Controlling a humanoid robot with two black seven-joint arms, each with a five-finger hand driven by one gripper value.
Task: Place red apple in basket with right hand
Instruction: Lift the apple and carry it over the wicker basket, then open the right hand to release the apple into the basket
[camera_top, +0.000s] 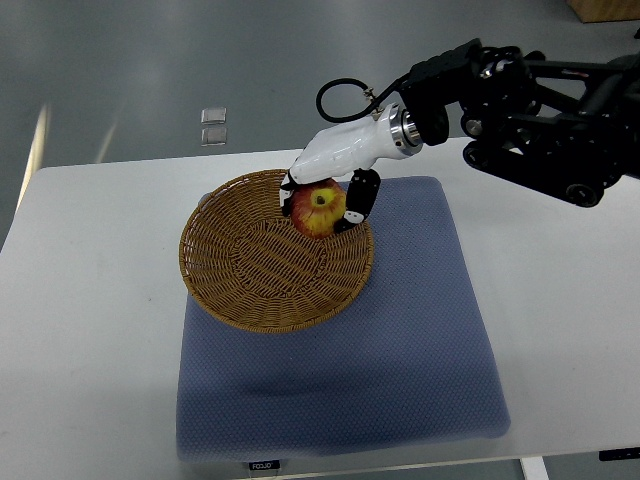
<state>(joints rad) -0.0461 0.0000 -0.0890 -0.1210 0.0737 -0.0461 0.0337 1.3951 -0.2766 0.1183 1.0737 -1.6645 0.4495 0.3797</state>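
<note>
Top view: you're basically at the drop-off. Your right hand (322, 192) has its fingers curled around the red apple (320, 209), holding it over the far rim of the basket (215, 268), inside the bowl's edge. Next move, I'd say: ease down toward the middle and let go. Lots of open weave below-left; the blue mat (420, 340) and table (90, 330) give room all around.
</note>
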